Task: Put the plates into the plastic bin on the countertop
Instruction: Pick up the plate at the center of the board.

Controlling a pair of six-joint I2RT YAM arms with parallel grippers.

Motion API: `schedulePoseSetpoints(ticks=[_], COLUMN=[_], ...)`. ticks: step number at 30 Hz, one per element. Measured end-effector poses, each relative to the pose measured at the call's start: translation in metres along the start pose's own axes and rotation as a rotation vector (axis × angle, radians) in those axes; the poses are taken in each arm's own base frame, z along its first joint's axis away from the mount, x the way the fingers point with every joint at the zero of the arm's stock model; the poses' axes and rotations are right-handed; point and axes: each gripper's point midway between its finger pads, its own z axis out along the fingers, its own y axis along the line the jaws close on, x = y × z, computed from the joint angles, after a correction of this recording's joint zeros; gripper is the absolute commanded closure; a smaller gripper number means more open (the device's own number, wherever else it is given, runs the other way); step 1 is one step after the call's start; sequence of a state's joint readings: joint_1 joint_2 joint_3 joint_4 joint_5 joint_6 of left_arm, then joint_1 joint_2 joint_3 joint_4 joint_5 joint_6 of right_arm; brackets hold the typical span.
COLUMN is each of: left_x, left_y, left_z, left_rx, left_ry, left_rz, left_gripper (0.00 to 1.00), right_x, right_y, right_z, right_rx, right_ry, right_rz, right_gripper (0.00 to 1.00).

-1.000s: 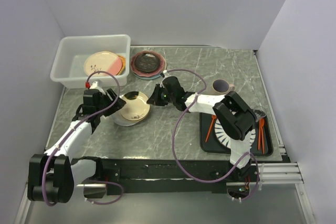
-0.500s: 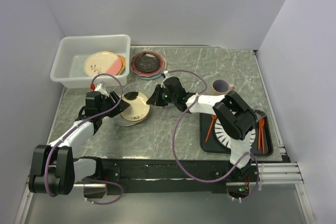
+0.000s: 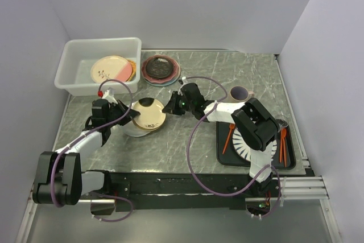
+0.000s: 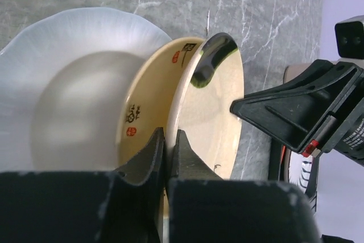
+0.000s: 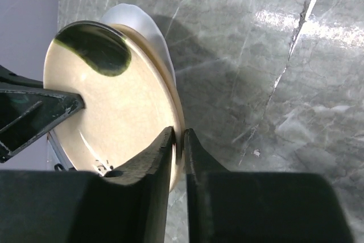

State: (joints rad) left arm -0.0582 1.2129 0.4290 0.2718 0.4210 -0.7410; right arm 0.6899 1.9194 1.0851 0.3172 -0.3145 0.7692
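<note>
A tan-gold plate (image 3: pixel 149 115) with a dark green patch hangs tilted over a white plate (image 3: pixel 132 131) on the countertop (image 3: pixel 227 78). My left gripper (image 3: pixel 134 115) is shut on its left rim; in the left wrist view both fingers pinch the tan-gold plate (image 4: pixel 210 112) edge at the left gripper (image 4: pixel 169 132). My right gripper (image 3: pixel 166 108) holds the opposite rim, its jaws close round the edge in the right wrist view, right gripper (image 5: pixel 178 131). The plastic bin (image 3: pixel 74 49) at the back left holds a pink plate (image 3: pixel 111 68) over an orange one (image 3: pixel 132 69). A dark brown plate (image 3: pixel 160 68) lies on a pink and a blue one beside the bin.
A black tray (image 3: pixel 284 160) at the right carries a striped white plate (image 3: pixel 242 146), orange utensils (image 3: pixel 228 138) and a dark cup (image 3: pixel 281 123). A pink mug (image 3: pixel 242 93) stands behind it. Walls close in the back and both sides.
My left gripper has closed on the tan-gold plate's left rim. The plate has shifted slightly right. The right gripper stays on the other rim, its jaws slightly eased.
</note>
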Motion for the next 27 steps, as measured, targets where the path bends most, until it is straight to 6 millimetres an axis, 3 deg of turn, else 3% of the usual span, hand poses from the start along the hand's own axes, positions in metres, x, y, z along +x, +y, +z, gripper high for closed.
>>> schedulePoseSetpoints(ticks=[5,21,27], left_x=[0.000,0.000,-0.008], left_y=[-0.001,0.002,-0.002], left_z=[0.000,-0.009,-0.015], left_rx=[0.005,-0.044,-0.059], left_ry=[0.000,-0.011,-0.038], left_rz=[-0.004,-0.009,-0.001], left_gripper=[0.99,0.99,0.99], right_x=[0.000,-0.009,-0.014], right_y=[0.002,0.032,0.040], right_z=[0.000,-0.008,-0.020], right_rx=[-0.008,-0.110,-0.128], right_ry=[0.002,-0.033,-0.065], right_rz=[-0.002,-0.016,-0.026], right_gripper=[0.69,0.17,0.11])
